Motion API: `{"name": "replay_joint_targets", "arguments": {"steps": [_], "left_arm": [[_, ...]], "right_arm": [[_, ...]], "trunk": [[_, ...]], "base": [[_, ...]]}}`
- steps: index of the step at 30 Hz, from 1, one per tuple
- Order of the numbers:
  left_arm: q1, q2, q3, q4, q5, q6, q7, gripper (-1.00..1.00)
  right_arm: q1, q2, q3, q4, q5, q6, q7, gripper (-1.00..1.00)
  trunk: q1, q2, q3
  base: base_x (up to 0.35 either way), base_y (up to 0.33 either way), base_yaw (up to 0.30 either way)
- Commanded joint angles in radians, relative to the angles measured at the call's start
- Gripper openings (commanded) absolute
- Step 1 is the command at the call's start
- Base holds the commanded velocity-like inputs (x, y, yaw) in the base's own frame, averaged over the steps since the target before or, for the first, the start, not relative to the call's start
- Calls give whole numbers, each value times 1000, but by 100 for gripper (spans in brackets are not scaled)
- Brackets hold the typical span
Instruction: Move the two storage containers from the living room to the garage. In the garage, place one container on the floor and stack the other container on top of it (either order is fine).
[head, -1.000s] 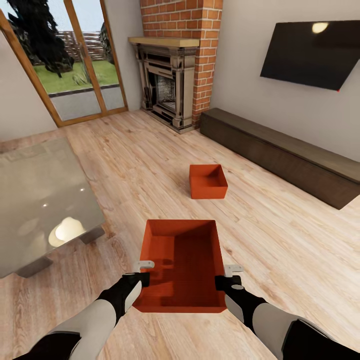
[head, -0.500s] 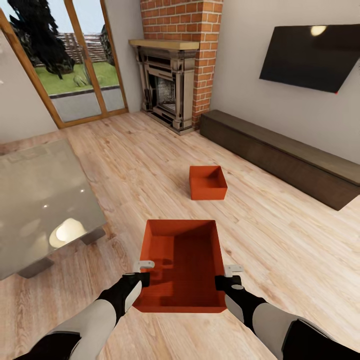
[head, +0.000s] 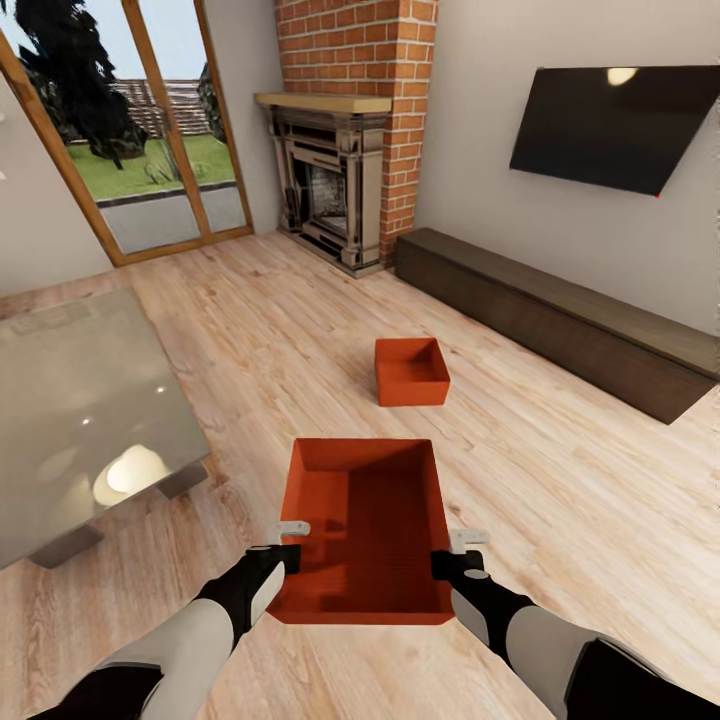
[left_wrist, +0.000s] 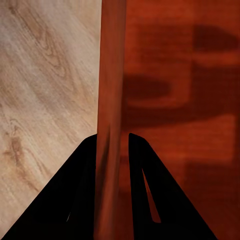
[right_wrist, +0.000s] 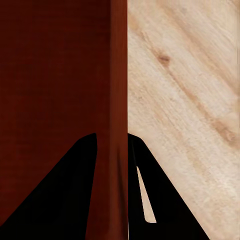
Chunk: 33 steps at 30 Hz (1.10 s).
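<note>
I hold one orange-red storage container (head: 365, 530) in front of me, above the light wood plank floor of the living room. My left gripper (head: 289, 553) is shut on its left wall (left_wrist: 111, 90), one finger inside and one outside. On the opposite wall (right_wrist: 119, 75) my right gripper (head: 452, 558) is shut the same way. The second storage container (head: 411, 371) stands open-topped on the planks a short way ahead, in front of the long dark cabinet.
A glass-topped low table (head: 70, 400) fills the left side. The brick fireplace (head: 335, 185) and glass doors (head: 140, 130) are at the back, a long dark low cabinet (head: 560, 315) runs along the right wall under a black TV (head: 610, 125). Open planks lie between.
The whole view has shifted a little: the fireplace, cabinet and far container sit slightly lower and left than before. Both grippers keep their hold on the near container.
</note>
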Motion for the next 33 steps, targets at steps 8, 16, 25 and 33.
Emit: {"name": "replay_joint_targets", "arguments": {"steps": [8, 16, 25, 33], "left_arm": [[0, 9, 3, 0, -9, 8, 28, -100], [0, 9, 2, 0, -10, 8, 28, -100], [0, 9, 2, 0, -10, 8, 28, -100], [0, 9, 2, 0, -10, 8, 28, -100]], "right_arm": [[-1, -21, -12, -1, 6, -7, -15, -100], [-1, -21, -12, -1, 6, -7, -15, -100], [-1, -21, -12, -1, 6, -7, -15, -100], [-1, -20, -12, -1, 6, -7, -15, -100]], "trunk": [[0, -1, 11], [0, -1, 23], [0, -1, 34], [0, -1, 38]], "base": [[0, 0, -77], [0, 0, -77], [0, 0, -62], [0, 0, -4]]}}
